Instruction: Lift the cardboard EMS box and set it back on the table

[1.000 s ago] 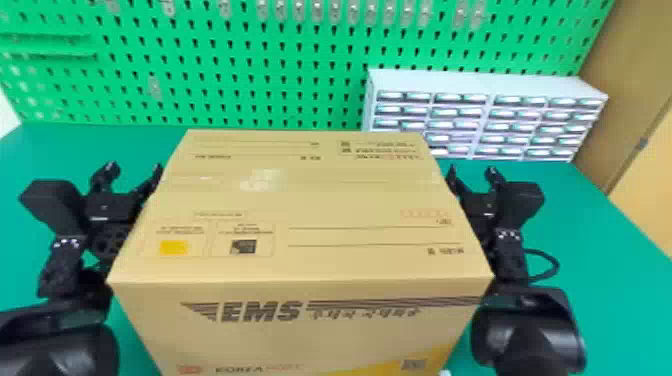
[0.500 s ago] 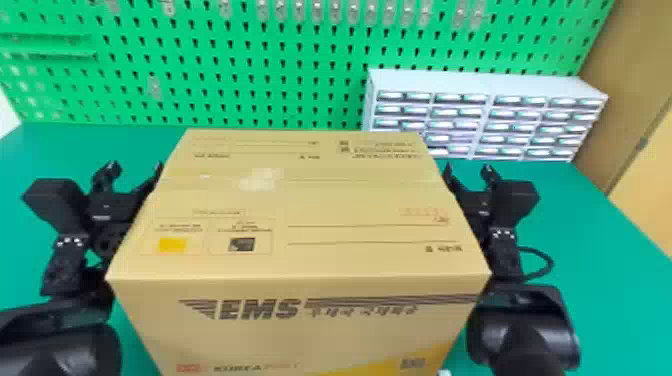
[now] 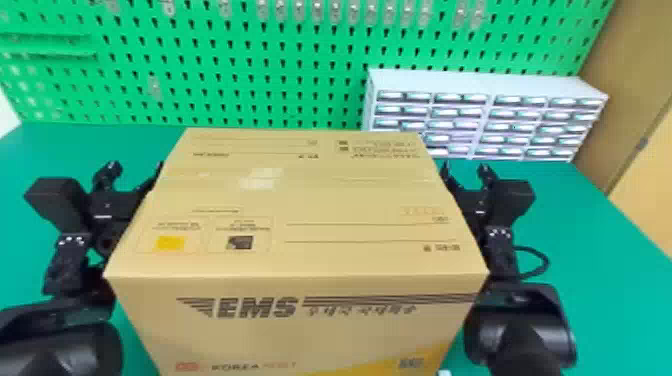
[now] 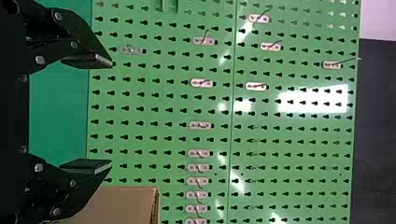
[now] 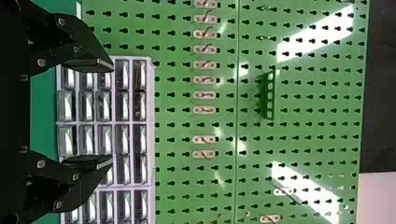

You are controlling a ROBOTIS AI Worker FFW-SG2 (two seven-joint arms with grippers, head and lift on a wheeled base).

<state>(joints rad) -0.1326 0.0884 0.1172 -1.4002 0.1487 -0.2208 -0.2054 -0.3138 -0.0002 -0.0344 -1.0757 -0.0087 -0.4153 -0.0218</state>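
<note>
Box (image 3: pixel 300 200): centre, upright; base hidden, so contact with the table (image 3: pixel 610 280) can't be told.
Left gripper (image 4: pixel 111 112): at its ten o'clock, fingers wide apart, nothing between.
Right gripper (image 5: pixel 112 113): at its two o'clock, likewise wide and empty.
Change: all three have edged slightly towards twelve.
Meaning: probably a squeeze from both sides, mid-carry; slipping is the risk.

Left pincer (image 3: pixel 136 168) and right pincer (image 3: pixel 465 169) gape, seemingly level.
</note>
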